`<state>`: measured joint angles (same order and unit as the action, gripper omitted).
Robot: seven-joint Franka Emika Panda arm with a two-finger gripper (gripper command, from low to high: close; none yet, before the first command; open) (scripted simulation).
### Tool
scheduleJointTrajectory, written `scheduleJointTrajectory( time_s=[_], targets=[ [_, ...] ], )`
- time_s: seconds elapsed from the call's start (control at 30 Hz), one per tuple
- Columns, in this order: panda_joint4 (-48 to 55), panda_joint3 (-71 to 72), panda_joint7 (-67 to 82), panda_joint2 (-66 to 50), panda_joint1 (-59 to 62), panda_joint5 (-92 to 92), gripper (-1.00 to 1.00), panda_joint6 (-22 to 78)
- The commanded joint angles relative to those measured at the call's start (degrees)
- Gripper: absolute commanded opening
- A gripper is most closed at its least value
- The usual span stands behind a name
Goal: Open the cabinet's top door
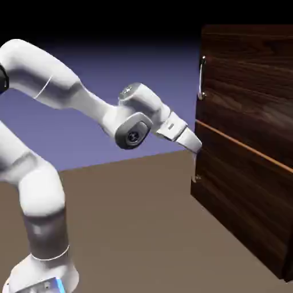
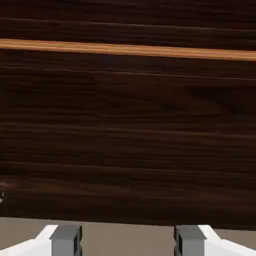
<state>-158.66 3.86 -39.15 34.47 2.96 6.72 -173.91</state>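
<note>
The cabinet (image 1: 246, 171) is a tall dark wood-grain box at the exterior view's right. A thin orange-tan line (image 1: 240, 146) splits its two doors. The top door (image 1: 252, 80) carries a slim vertical silver handle (image 1: 201, 77) at its left edge. My gripper (image 1: 197, 147) hovers close to the cabinet's front, about level with the orange line and well below that handle. In the hand view the gripper (image 2: 127, 242) is open, its grey fingertips (image 2: 65, 240) wide apart with nothing between them. Wood fills that view, with the orange line (image 2: 125, 49) near the top and a strip of the top door (image 2: 125, 20) above it.
The lower door (image 1: 240, 200) has its own small silver handle (image 1: 196, 178), just below my gripper. The brown table (image 1: 143, 229) runs under the arm up to the cabinet's base. A strip of table (image 2: 125, 231) shows below the wood in the hand view.
</note>
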Motion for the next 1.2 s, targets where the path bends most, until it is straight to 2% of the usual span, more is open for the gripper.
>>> scheduleJointTrajectory(
  time_s=[0.0,1.17],
  targets=[
    [0.9,1.4,1.2,0.7,1.4,2.5,0.00,0.0],
    [31.3,51.5,44.2,24.1,48.6,89.7,0.00,1.2]
  ],
)
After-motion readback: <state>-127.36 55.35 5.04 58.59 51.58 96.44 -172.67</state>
